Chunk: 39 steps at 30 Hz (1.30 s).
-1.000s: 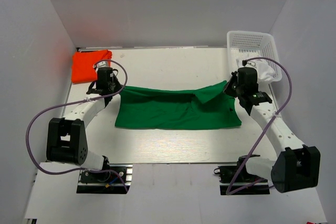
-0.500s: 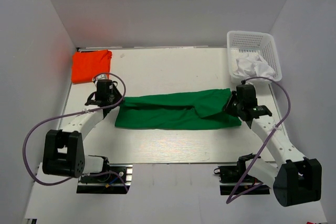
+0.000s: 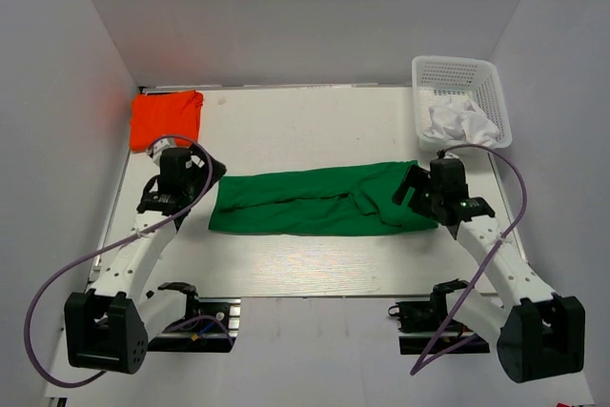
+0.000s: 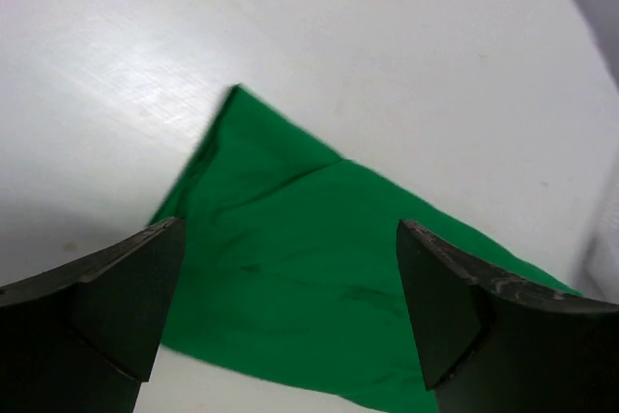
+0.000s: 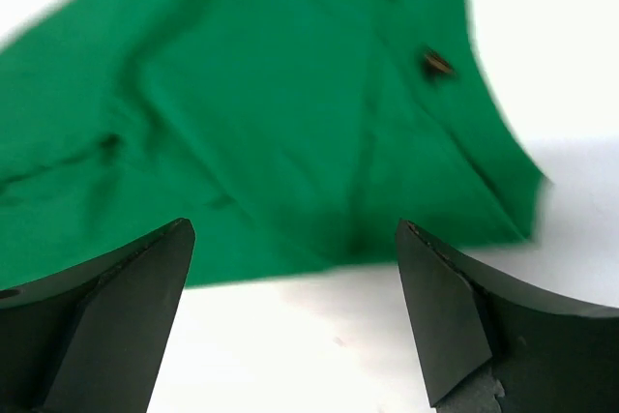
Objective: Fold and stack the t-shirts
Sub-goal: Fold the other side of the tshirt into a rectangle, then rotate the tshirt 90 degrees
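T-shirt (image 3: 315, 202) green, flat | left gripper (image 4: 288, 229) fingers spread | right gripper (image 5: 295, 227) fingers spread

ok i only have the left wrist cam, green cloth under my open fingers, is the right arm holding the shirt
observer: no, the right fingers stand wide open over the right end of the green t-shirt and hold nothing.
operator: how does the whole shirt lie
observer: as a long narrow band, running left to right across the middle of the table.
operator: and the other one
observer: the orange t-shirt lies as a flat square at the far left corner, apart from the green one.
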Available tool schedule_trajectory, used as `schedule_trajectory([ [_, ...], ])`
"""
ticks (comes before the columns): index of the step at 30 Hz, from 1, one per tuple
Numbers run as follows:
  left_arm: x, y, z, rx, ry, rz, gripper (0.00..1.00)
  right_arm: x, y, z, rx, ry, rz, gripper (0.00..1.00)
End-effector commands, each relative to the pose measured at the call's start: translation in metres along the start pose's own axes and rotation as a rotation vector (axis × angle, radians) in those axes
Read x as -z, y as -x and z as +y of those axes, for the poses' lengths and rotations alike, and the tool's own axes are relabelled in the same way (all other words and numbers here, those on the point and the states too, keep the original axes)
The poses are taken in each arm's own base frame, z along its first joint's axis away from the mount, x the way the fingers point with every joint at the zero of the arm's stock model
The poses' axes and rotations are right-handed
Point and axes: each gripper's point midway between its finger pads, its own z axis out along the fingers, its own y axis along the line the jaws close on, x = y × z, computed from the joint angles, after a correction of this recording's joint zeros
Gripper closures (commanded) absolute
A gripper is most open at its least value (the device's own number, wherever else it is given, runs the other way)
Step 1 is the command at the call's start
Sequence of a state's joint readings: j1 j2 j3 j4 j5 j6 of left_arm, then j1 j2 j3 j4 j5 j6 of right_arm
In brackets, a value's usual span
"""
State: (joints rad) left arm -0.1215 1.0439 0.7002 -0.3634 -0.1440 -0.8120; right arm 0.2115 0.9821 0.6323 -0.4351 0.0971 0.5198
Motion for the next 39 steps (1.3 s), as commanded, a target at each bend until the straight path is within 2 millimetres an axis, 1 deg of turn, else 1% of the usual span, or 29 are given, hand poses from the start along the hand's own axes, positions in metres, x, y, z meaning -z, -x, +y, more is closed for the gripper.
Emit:
schedule_trajectory([
  [1, -0.005, 0.004, -0.048, -0.024, -0.232, 0.009, 0.00, -0.011, 0.038, 0.047, 0.007, 0.182, -0.069, 0.10],
  [2, -0.015, -0.015, -0.053, -0.035, -0.261, 0.092, 0.00, -0.014, 0.041, 0.053, -0.004, 0.202, -0.072, 0.10],
  [4, -0.022, -0.020, -0.069, -0.060, -0.331, 0.140, 0.00, -0.029, 0.031, 0.060, -0.008, 0.233, -0.008, 0.10],
  [5, -0.036, -0.038, -0.064, -0.076, -0.311, 0.201, 0.00, -0.034, 0.031, 0.063, -0.013, 0.247, -0.005, 0.10],
  [10, -0.056, -0.073, -0.054, -0.117, -0.290, 0.325, 0.00, -0.071, 0.004, 0.044, -0.022, 0.151, 0.110, 0.10],
  [13, -0.057, -0.090, -0.028, -0.123, -0.195, 0.357, 0.00, -0.083, -0.005, 0.043, -0.021, 0.142, 0.147, 0.10],
  [14, -0.053, -0.094, -0.015, -0.124, -0.147, 0.370, 0.00, -0.092, -0.013, 0.041, -0.022, 0.132, 0.183, 0.10],
  [16, -0.045, -0.104, 0.011, -0.160, -0.032, 0.362, 0.00, -0.099, -0.008, 0.049, -0.003, 0.148, 0.179, 0.10],
  [17, -0.036, -0.111, 0.031, -0.170, 0.039, 0.388, 0.00, -0.111, -0.012, 0.052, 0.011, 0.138, 0.216, 0.10],
  [18, -0.023, -0.116, 0.041, -0.184, 0.057, 0.384, 0.00, -0.116, 0.000, 0.063, 0.040, 0.151, 0.198, 0.10],
  [19, -0.017, -0.118, 0.049, -0.175, 0.082, 0.384, 0.00, -0.120, -0.002, 0.074, 0.076, 0.160, 0.205, 0.10],
  [20, -0.008, -0.126, 0.054, -0.177, 0.087, 0.401, 0.00, -0.140, 0.005, 0.088, 0.092, 0.163, 0.227, 0.10],
  [22, 0.012, -0.145, 0.062, -0.145, 0.061, 0.450, 0.00, -0.151, 0.001, 0.110, 0.125, 0.193, 0.246, 0.10],
  [23, 0.020, -0.155, 0.064, -0.134, 0.054, 0.476, 0.00, -0.178, 0.012, 0.130, 0.132, 0.213, 0.241, 0.10],
  [24, 0.027, -0.175, 0.070, -0.114, 0.019, 0.530, 0.00, -0.187, 0.013, 0.140, 0.146, 0.214, 0.238, 0.10],
  [25, 0.031, -0.180, 0.064, -0.078, -0.027, 0.536, 0.00, -0.217, -0.022, 0.131, 0.181, 0.169, 0.336, 0.10],
  [26, 0.036, -0.196, 0.061, -0.068, -0.087, 0.580, 0.00, -0.221, 0.033, 0.183, 0.201, 0.256, 0.234, 0.10],
  [27, 0.037, -0.201, 0.059, -0.065, -0.107, 0.591, 0.00, -0.228, 0.040, 0.198, 0.220, 0.275, 0.224, 0.10],
  [28, 0.038, -0.203, 0.055, -0.066, -0.119, 0.595, 0.00, -0.257, 0.031, 0.210, 0.275, 0.273, 0.263, 0.10],
  [29, 0.040, -0.212, 0.056, -0.090, -0.111, 0.620, 0.00, -0.261, 0.029, 0.219, 0.292, 0.280, 0.282, 0.10],
  [30, 0.038, -0.215, 0.051, -0.105, -0.135, 0.622, 0.00, -0.260, 0.057, 0.246, 0.296, 0.335, 0.218, 0.10],
  [31, 0.038, -0.221, 0.048, -0.124, -0.146, 0.635, 0.00, -0.279, 0.056, 0.255, 0.316, 0.358, 0.206, 0.10],
  [32, 0.037, -0.223, 0.036, -0.136, -0.170, 0.642, 0.00, -0.277, 0.052, 0.270, 0.309, 0.419, 0.224, 0.10],
  [33, 0.039, -0.242, 0.040, -0.186, -0.147, 0.703, 0.00, -0.271, 0.065, 0.293, 0.302, 0.506, 0.195, 0.10],
  [35, 0.035, -0.252, 0.022, -0.235, -0.165, 0.714, 0.00, -0.276, 0.057, 0.296, 0.273, 0.533, 0.219, 0.10],
  [36, 0.041, -0.267, 0.016, -0.291, -0.177, 0.757, 0.00, -0.275, 0.056, 0.302, 0.285, 0.547, 0.214, 0.10],
  [37, 0.037, -0.281, 0.025, -0.343, -0.119, 0.792, 0.00, -0.276, 0.059, 0.301, 0.290, 0.526, 0.195, 0.10],
  [38, 0.035, -0.283, 0.005, -0.366, -0.145, 0.788, 0.00, -0.277, 0.059, 0.302, 0.298, 0.514, 0.184, 0.10],
  [39, 0.042, -0.296, -0.002, -0.435, -0.177, 0.814, 0.00, -0.281, 0.065, 0.297, 0.284, 0.496, 0.170, 0.10],
])
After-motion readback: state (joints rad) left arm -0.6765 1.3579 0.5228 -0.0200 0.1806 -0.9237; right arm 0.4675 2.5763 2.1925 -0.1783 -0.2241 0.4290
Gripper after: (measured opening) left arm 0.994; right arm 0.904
